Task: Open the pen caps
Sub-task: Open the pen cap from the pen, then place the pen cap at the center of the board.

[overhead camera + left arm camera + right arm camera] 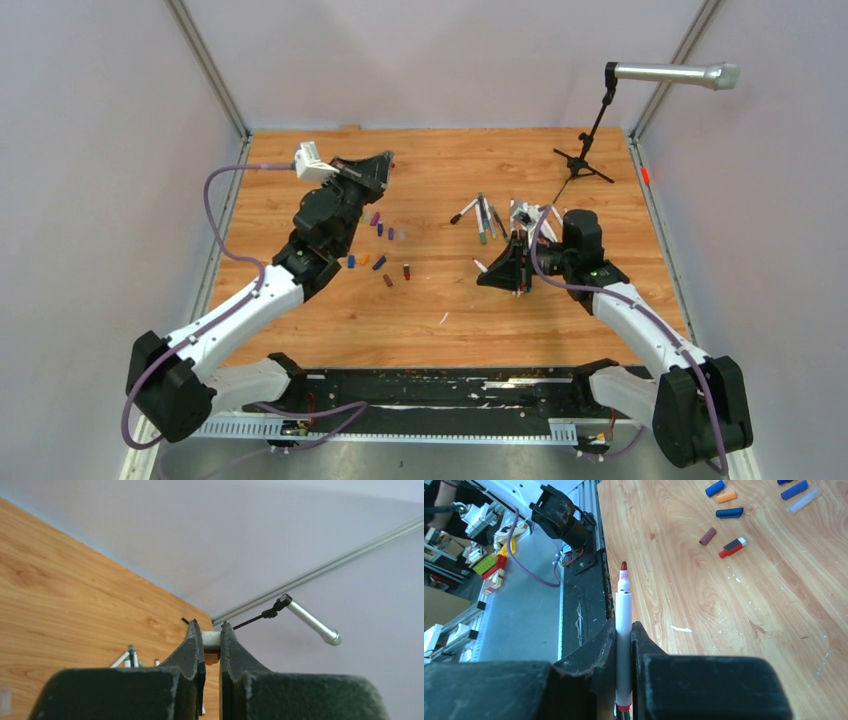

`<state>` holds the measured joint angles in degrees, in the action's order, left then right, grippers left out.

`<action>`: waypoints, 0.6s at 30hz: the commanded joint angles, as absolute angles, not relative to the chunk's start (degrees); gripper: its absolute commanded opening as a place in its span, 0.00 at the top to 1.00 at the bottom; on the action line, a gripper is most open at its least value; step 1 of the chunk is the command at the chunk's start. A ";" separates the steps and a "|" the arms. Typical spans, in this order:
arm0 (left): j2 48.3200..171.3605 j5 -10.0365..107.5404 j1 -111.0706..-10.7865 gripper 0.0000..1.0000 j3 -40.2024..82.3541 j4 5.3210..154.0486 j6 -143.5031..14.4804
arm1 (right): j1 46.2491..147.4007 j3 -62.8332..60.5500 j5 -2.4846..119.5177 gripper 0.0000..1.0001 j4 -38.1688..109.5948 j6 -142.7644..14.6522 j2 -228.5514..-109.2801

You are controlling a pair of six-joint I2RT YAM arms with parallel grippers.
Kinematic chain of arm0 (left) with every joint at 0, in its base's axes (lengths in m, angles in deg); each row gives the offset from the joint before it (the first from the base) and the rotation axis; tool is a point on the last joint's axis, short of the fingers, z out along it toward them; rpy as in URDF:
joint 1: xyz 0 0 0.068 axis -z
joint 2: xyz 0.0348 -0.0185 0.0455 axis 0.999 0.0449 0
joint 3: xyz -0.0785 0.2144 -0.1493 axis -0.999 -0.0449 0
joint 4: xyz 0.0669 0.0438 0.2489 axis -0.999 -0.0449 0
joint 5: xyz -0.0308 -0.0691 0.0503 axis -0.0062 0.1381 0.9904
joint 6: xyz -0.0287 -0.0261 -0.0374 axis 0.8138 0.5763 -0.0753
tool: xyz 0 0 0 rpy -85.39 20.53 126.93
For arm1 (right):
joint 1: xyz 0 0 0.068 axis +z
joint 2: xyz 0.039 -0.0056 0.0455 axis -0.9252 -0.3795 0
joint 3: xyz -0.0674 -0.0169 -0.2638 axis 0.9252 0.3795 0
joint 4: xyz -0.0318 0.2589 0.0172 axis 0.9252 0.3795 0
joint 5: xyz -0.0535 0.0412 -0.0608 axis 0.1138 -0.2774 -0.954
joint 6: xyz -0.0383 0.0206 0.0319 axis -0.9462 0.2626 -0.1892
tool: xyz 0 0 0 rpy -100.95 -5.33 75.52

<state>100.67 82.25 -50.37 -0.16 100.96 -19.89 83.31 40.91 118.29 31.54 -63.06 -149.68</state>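
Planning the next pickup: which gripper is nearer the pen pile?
Right. The right gripper sits beside the pen pile, on its near side; the left gripper is far off to its left.

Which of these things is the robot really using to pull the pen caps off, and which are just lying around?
For the job: red-tipped pen in right gripper; cap in left gripper; loose caps; pen pile.
Just lying about: microphone; toy bricks.
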 commanded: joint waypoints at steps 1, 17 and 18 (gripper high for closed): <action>97.85 81.60 -50.48 1.00 -2.11 101.05 -22.37 | 83.07 38.81 117.92 1.00 37.43 -69.80 -148.54; 99.69 56.09 -51.92 0.96 -10.68 73.90 -24.26 | 72.24 34.36 111.69 1.00 56.63 -97.10 -144.03; 101.57 54.29 -51.92 0.95 -10.38 73.24 -24.71 | 72.08 34.47 111.62 1.00 56.60 -97.18 -144.22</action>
